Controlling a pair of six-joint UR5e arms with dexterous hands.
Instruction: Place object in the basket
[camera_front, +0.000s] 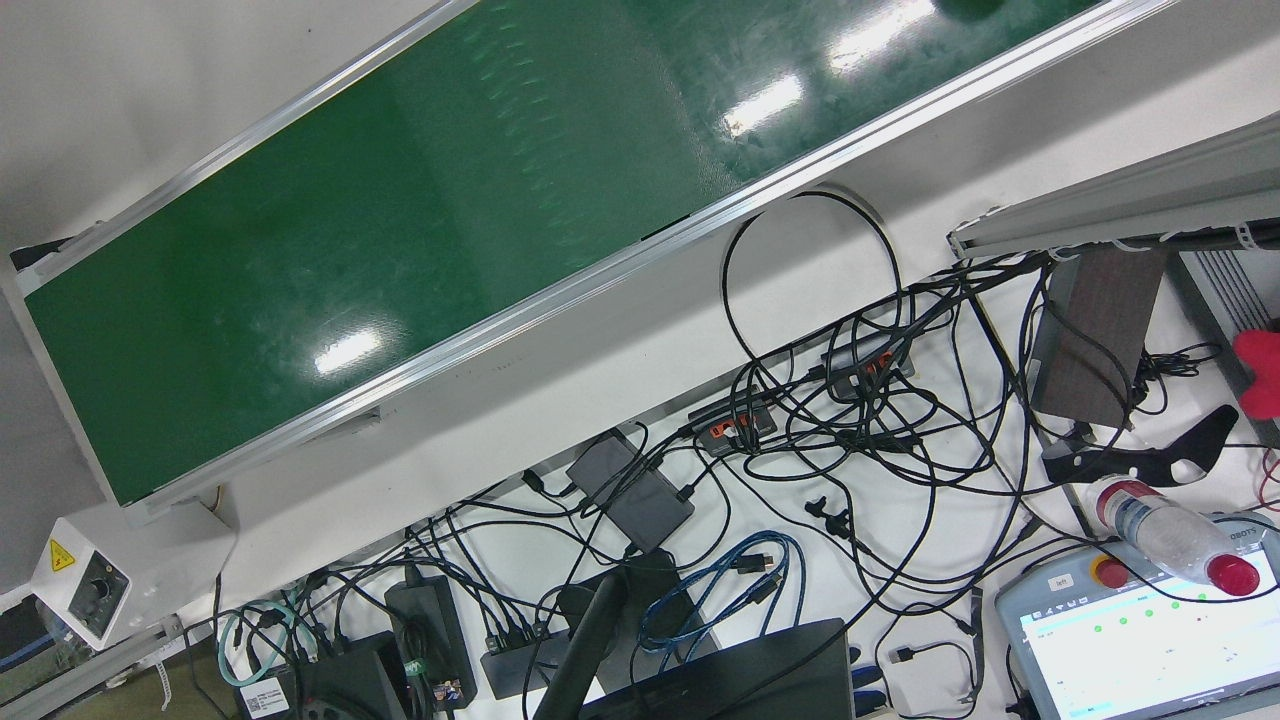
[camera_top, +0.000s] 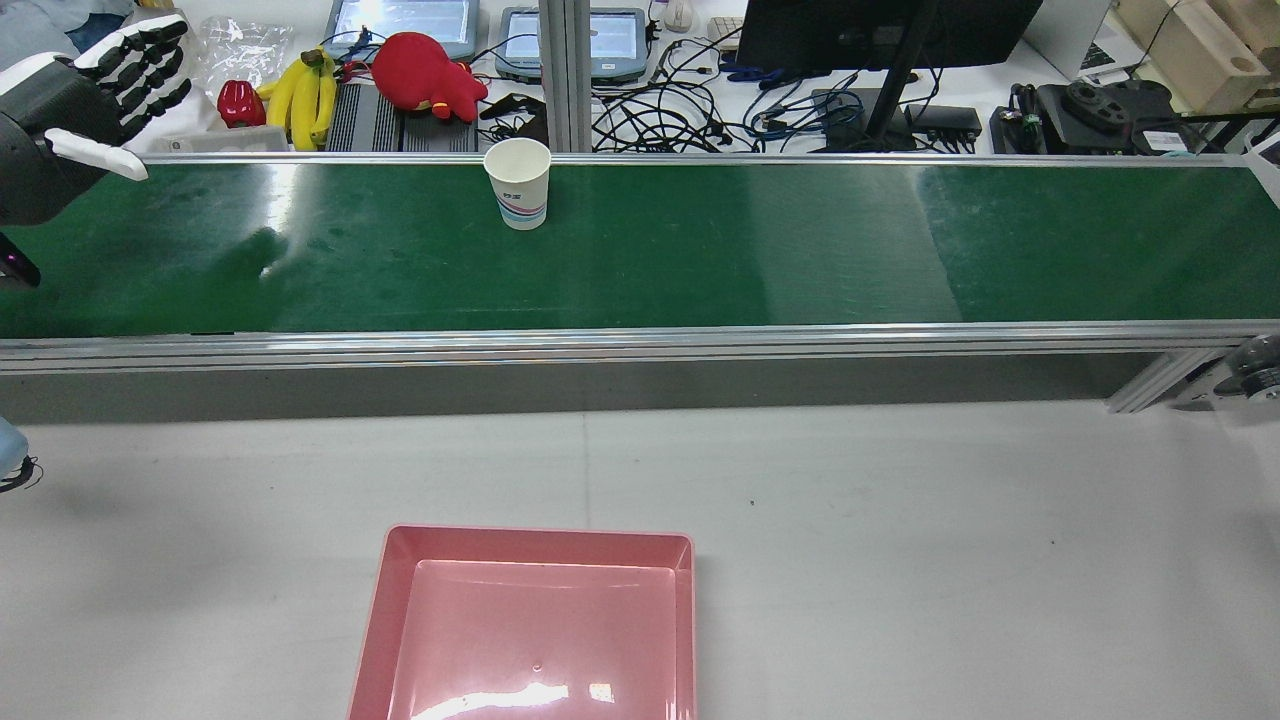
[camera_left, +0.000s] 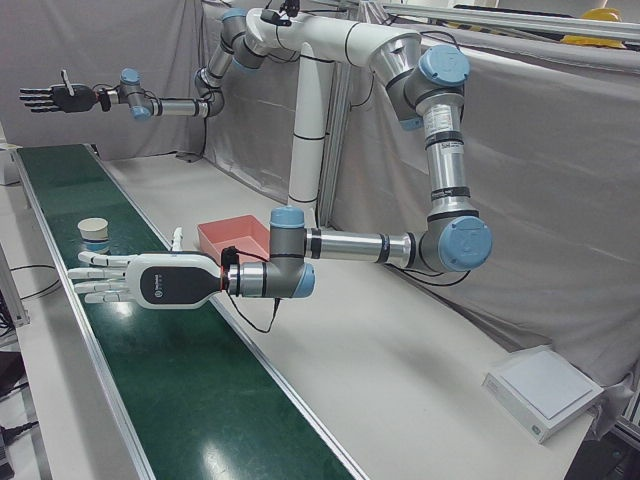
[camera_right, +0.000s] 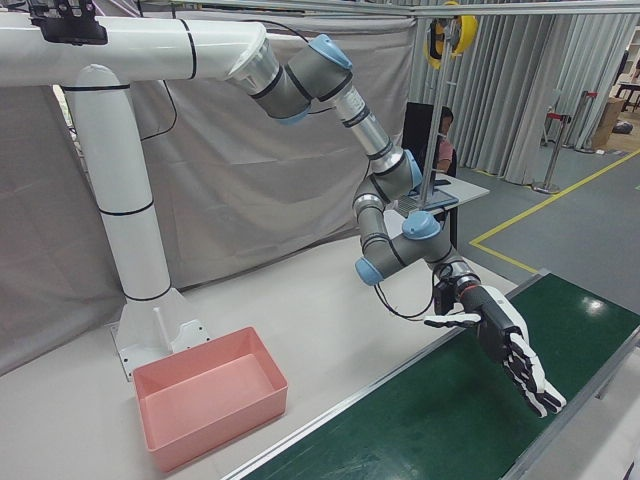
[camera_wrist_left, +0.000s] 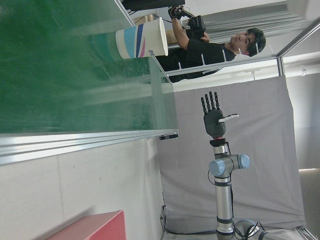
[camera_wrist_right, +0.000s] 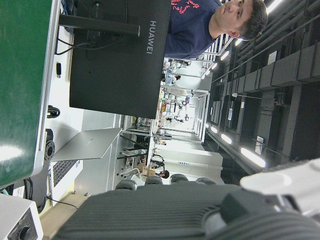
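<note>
Green belt (camera_top: 700, 250): one cup (camera_top: 518, 183).

The green belt (camera_top: 700, 250) lies bare along nearly its whole length; only a paper cup (camera_top: 518, 183) stands on it, upright, close to the belt's far rail. Past that rail, clutter crowds in: bananas (camera_top: 300, 95), a red plush toy (camera_top: 425, 70), cables and a monitor stand. On the near side of the belt the white table (camera_top: 950, 550) is open, with the pink basket (camera_top: 530, 625) the one obstacle there, well apart from the belt.
</note>
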